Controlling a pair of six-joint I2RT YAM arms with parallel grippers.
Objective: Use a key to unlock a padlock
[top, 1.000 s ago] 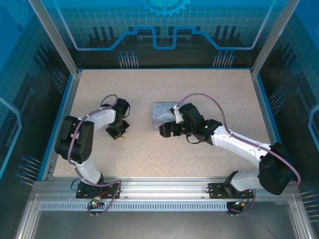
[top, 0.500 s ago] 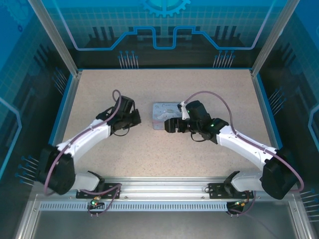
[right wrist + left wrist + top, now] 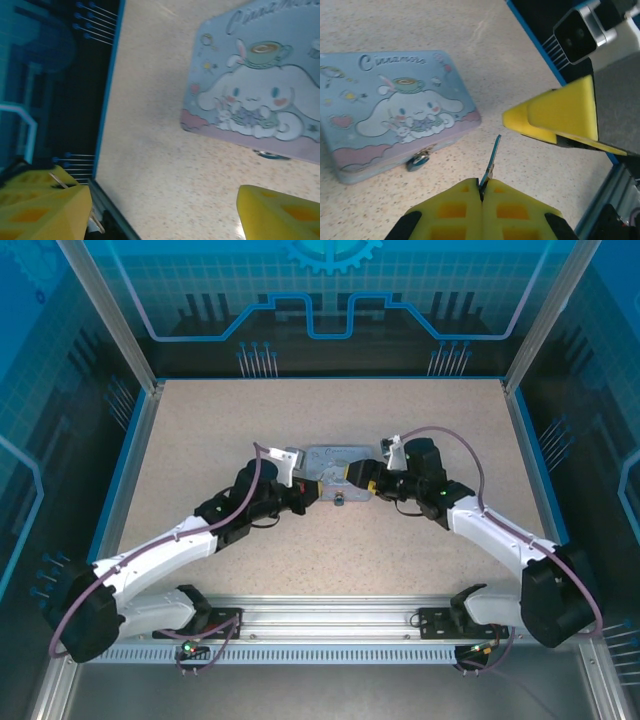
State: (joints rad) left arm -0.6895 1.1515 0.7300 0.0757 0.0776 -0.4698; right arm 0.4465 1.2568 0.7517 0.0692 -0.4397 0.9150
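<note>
Yellow-padded L jaws pinched shut on key; R jaws wide apart, empty, nr tin.

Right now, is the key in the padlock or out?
Out. The left gripper pinches the key, tip in air, clear of the padlock at the tin's front.

— How do the two arms look?
— The left arm and right arm have white shells, black joints and a mauve cable running along each. The fingers are yellow, with square recesses moulded in.
</note>
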